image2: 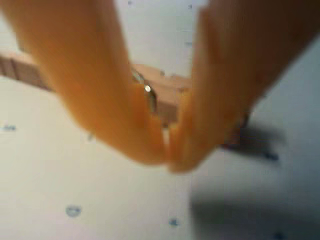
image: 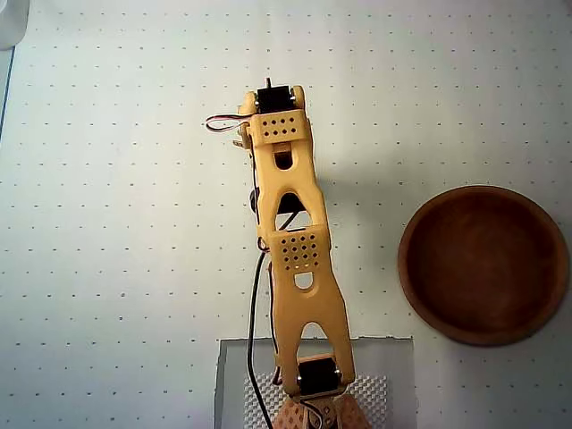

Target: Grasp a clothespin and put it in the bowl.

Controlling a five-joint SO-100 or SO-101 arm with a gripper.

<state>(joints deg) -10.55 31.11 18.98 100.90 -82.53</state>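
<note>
Fingers [image2: 115, 100] of orange plastic fill the wrist view, blurred by closeness, their tips drawn nearly together low in the frame. The gripper [image2: 170, 150] is shut and empty — the clothespin [image2: 162, 100] runs crosswise behind the fingertips, not held between them. It is pale, light wood, slim and squared along its length, with a bright metal coil glinting just beside the left finger. One end of it shows far to the left of the view, past the finger; the other end is hidden behind the right finger. Whether the pin rests on the surface or is lifted off it cannot be told from this view.

In the overhead view the clothespin is hidden under the arm [image: 299, 250], which reaches from the bottom edge up toward the middle of the table [image: 116, 223]. The arm is glossy orange plastic with grids of small holes and cut-out windows, black servos at its joints, and thin wires trailing beside it.

The bowl [image: 420, 286] sits to the right of the arm in that view, well apart from the gripper's end — round, reddish-brown wood with a thick rim and a smooth, shallow hollow. It holds nothing. The table is white, matte, and marked with a regular grid of small dark dots.
</note>
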